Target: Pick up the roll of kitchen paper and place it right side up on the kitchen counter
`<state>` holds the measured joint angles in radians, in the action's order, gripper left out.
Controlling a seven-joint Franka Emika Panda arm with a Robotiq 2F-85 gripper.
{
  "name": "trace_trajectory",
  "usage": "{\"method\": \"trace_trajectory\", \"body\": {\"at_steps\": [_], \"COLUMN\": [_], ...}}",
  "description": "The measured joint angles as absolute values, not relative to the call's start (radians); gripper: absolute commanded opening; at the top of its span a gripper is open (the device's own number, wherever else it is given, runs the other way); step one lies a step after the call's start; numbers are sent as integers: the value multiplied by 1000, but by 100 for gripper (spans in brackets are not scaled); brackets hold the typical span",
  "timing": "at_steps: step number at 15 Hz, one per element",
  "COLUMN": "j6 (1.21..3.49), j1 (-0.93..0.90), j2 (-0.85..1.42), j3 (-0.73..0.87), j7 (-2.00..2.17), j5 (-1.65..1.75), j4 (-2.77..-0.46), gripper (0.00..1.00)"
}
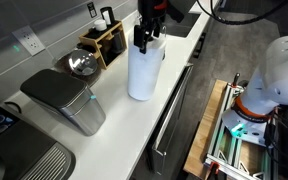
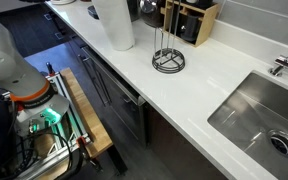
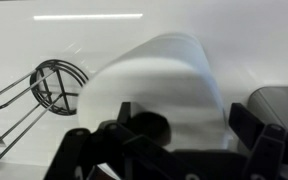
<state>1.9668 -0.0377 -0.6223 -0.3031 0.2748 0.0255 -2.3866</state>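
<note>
The roll of kitchen paper [image 1: 144, 72] stands upright on the white kitchen counter [image 1: 124, 130]. It shows in both exterior views, near the counter's middle. My gripper [image 1: 146, 42] is right at the roll's top. In the wrist view I look down on the roll [image 3: 169, 75] and its dark hollow core. The gripper's [image 3: 184, 118] two dark fingers are spread wide, one by the core and one past the roll's edge. They look open and not clamped on the paper. The gripper is out of view in the exterior view from the sink end.
A grey boxy appliance [image 1: 64, 100] and a metal bowl [image 1: 81, 63] stand beside the roll. A wooden rack [image 2: 189, 20] stands at the wall. A wire holder [image 2: 168, 60] stands close to the roll [image 3: 54, 85]. A steel sink [image 2: 259, 115] is set into the counter [image 2: 184, 95].
</note>
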Motion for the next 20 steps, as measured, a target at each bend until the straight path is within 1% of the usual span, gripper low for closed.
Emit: {"method": "trace_trajectory", "body": {"at_steps": [10,20], "j6": [2019,2019], "j1": [-67,-127], "j2": [-681,-882], "j3": [-267,-155], "j7": [272,250], "j5": [30,-139], "j4": [-2379,-2435], "gripper": [100,100]}}
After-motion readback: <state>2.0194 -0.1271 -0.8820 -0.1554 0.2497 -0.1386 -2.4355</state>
